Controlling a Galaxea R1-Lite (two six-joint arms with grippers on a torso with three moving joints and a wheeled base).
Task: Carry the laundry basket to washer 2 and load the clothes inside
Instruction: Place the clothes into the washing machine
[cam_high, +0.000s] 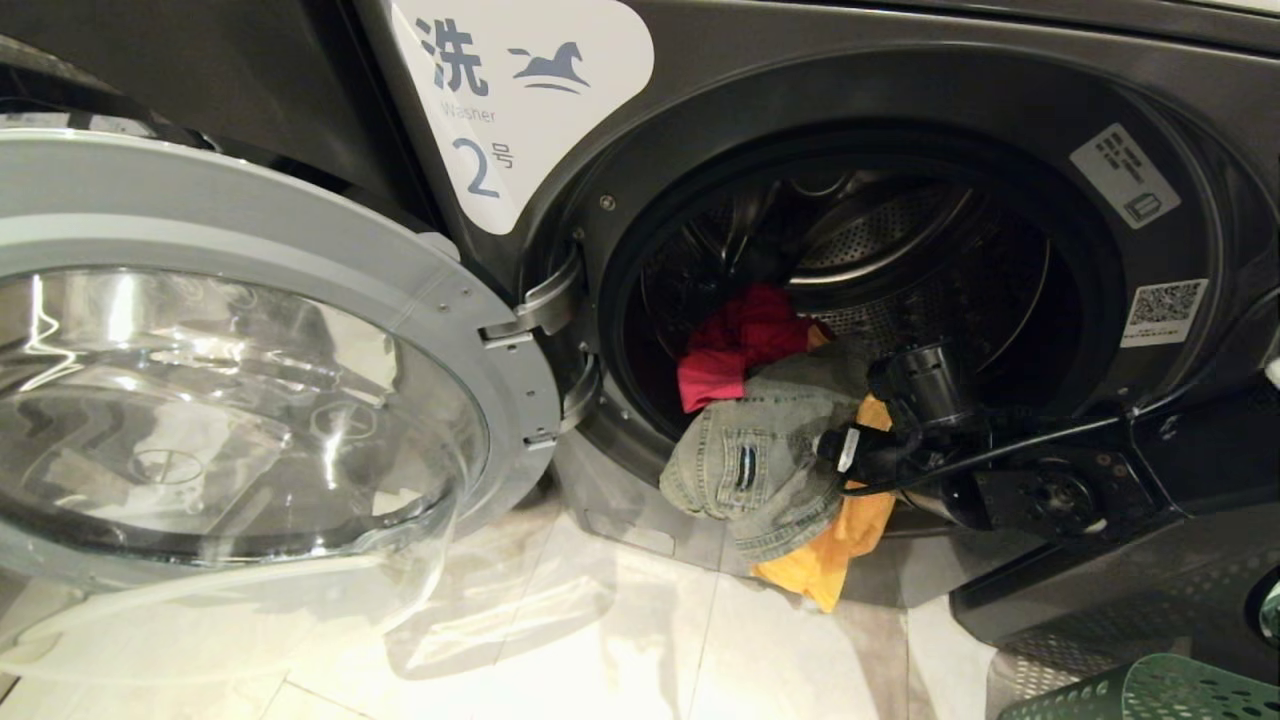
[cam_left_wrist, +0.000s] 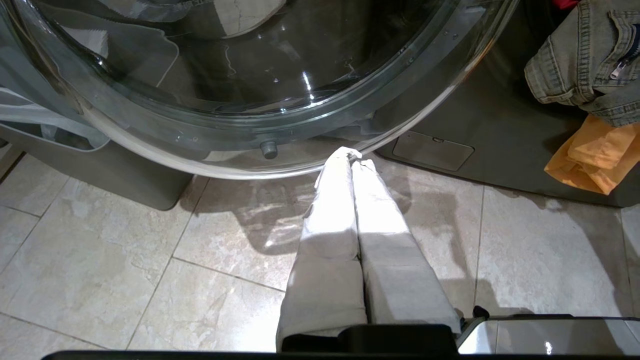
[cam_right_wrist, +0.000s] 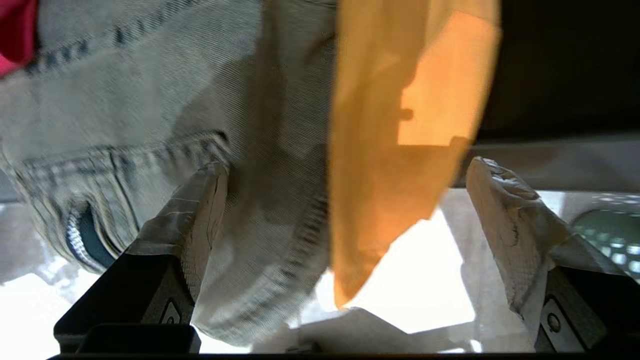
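Note:
Washer 2 carries its white horse label, and its round glass door is swung open to the left. A pink-red garment lies in the drum. A grey-green denim piece and a yellow-orange cloth hang out over the opening's lower lip. My right gripper is open at that lip, with the denim and the yellow cloth hanging between its fingers. The left gripper is shut and empty, low above the floor under the door's rim. The green laundry basket stands at bottom right.
The open door juts out over the tiled floor on the left. A grey bin stands on the floor under and beyond it. A small service flap sits low on the washer front.

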